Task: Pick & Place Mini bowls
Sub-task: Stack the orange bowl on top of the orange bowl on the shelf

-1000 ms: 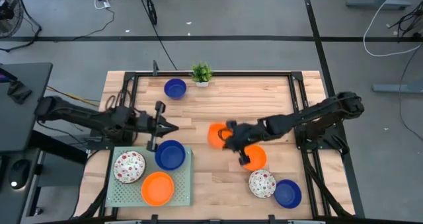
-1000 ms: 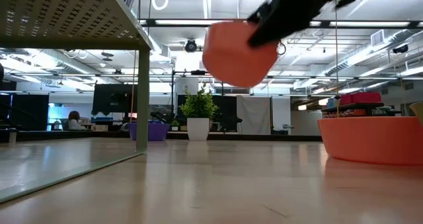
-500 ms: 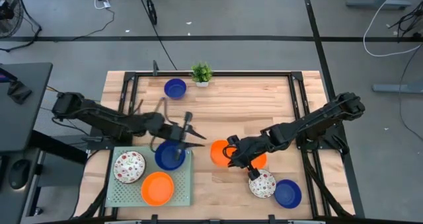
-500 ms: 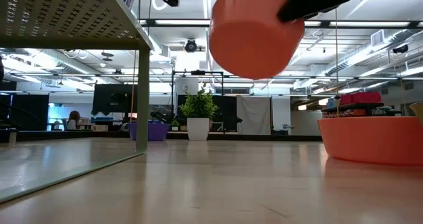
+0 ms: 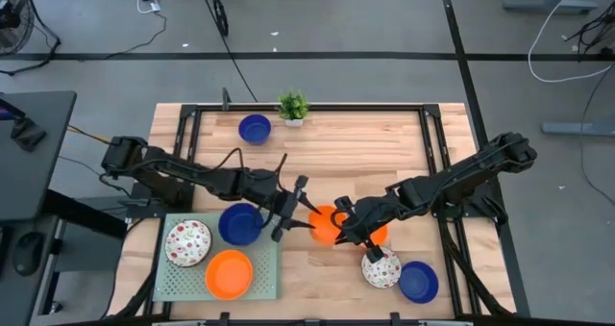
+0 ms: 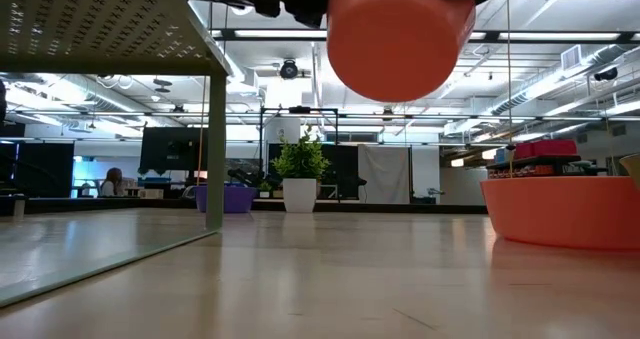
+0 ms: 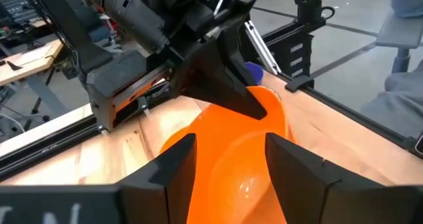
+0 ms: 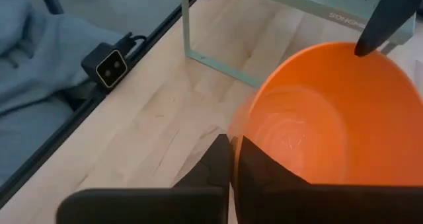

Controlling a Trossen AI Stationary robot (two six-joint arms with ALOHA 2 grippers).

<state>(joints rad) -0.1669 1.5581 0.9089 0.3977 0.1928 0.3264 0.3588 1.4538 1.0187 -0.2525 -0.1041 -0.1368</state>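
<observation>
1. Holding an orange mini bowl (image 5: pixel 327 223) aloft at mid-frame in the high view, the right gripper (image 5: pixel 344 228) pinches its rim, fingers clamped together.
2. The left gripper (image 5: pixel 301 209) meets the bowl's far rim, fingers apart, straddling it.
3. A clean handover likely needs the left fingers closed firmly before the right lets go.

Orange bowl (image 8: pixel 324 112): smooth, glossy plastic with soft highlights inside. Table (image 5: pixel 365 143): pale wood planks, satin finish, grain visible. Tray (image 5: pixel 271 268): matt pale green, perforated. Frame (image 5: pixel 307 107): black metal rails. Fingers (image 7: pixel 297 164): matt black plastic.
</observation>
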